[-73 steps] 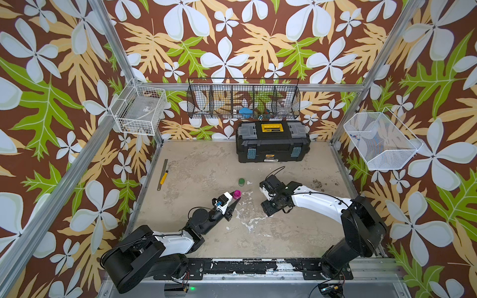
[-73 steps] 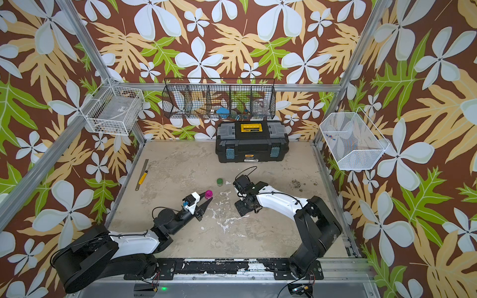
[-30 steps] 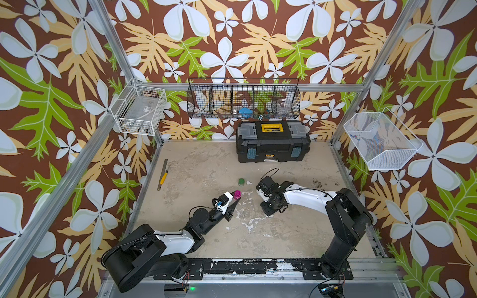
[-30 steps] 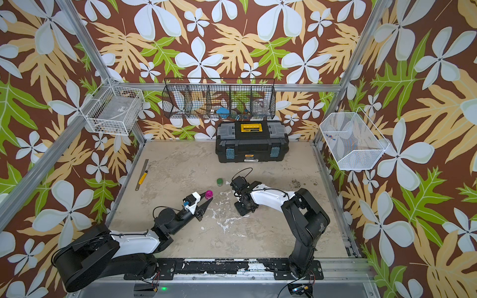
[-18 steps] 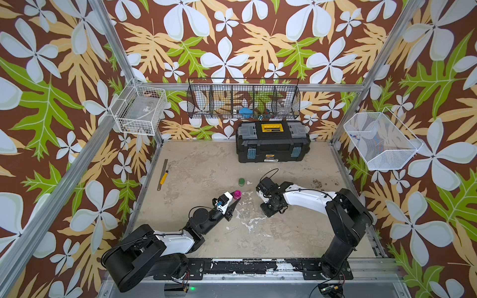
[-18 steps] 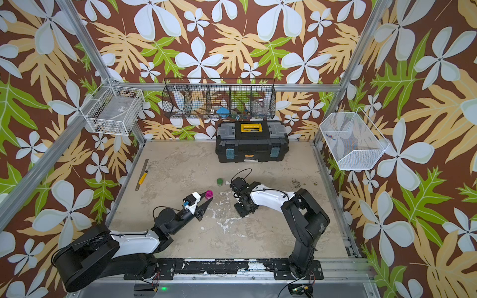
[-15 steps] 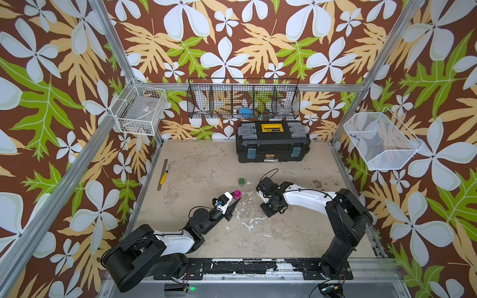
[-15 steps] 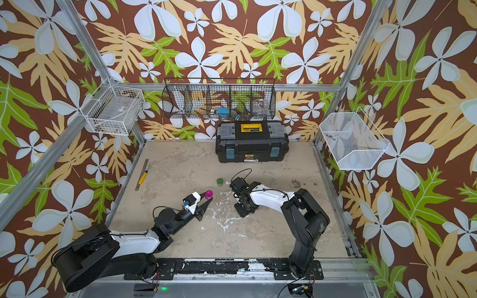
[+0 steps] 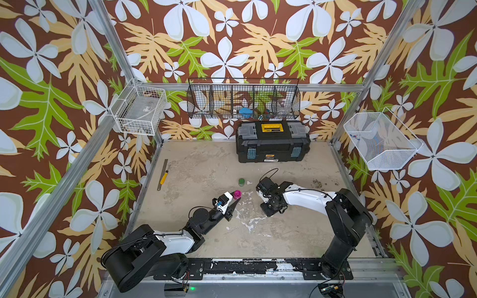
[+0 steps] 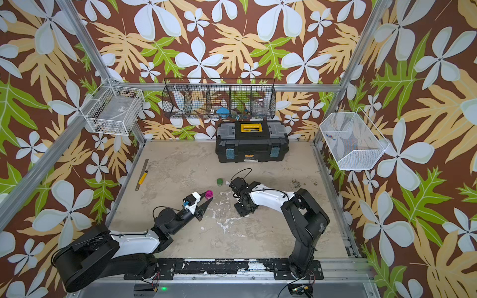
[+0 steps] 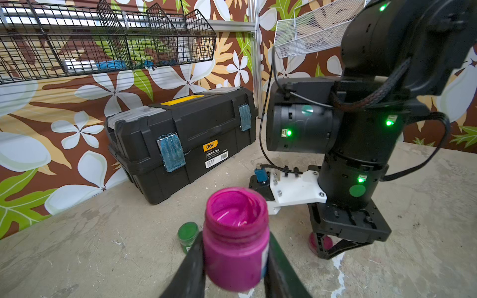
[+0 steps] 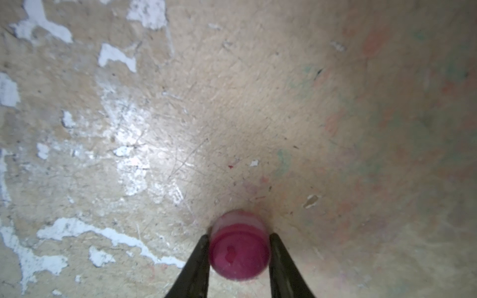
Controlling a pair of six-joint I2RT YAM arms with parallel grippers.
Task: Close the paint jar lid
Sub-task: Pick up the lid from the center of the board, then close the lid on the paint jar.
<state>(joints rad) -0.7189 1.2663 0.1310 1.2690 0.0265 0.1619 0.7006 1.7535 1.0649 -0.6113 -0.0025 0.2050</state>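
Starting nearest, in both top views the left gripper (image 9: 233,204) is reaching up from the lower left toward centre frame, and it is clamping the jar (image 9: 237,193) at its tip. The left wrist view is giving far more. There the fingers (image 11: 192,258) are pressing both sides of the jar (image 11: 236,247), which is standing upright and uncapped, with magenta paint showing inside.

Just right of centre, the right gripper (image 9: 271,209) is pointing straight down at the table (image 9: 206,240). From above its body is hiding what sits under it. The right wrist view is showing it: the jaws are closing on the lid (image 12: 238,255), one finger (image 12: 198,258) touching each side, with the lid down on the table. The left wrist view is catching the lid (image 11: 316,241) too, as a sliver of pink beneath the right gripper (image 11: 335,247), well apart from the jar.

Further back, a green jar (image 9: 241,182) is standing capped just above centre. Behind it a toolbox (image 9: 272,144) is sitting shut against the back wall, under a basket (image 9: 244,102).
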